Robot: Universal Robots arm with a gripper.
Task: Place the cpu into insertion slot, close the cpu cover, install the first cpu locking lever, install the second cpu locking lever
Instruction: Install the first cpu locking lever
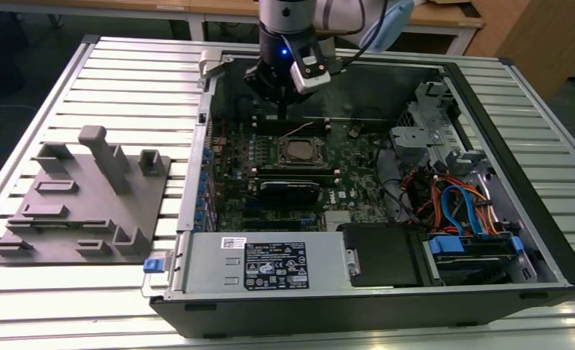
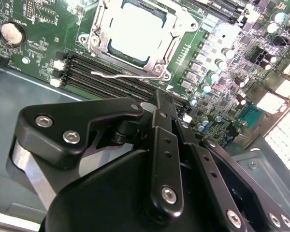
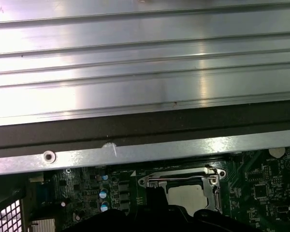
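One arm reaches down into an open computer case that lies on a slatted metal table. Its gripper hangs just beyond the far edge of the insertion slot, near the slot but not over its centre.

In the second wrist view the gripper has its black fingers drawn tight together at the tips, with nothing caught between them. The tips sit above the dark memory slots that run alongside the insertion slot.

Seated in the insertion slot is the cpu, its pale metal top facing up. Over it the cpu cover lies flat, a silvery frame around the chip's edges with the chip showing through the cut-out. A thin silvery locking lever lies just outside the slot's frame, stretched across the memory slots between the slot and the fingertips. It is not hooked down.

Well apart from the slot, on the exterior view's left and outside the case, a grey fixture tray rests on the table. Nearer the camera than the slot sits the power supply box. On the exterior view's right of the slot are blue and orange cables.
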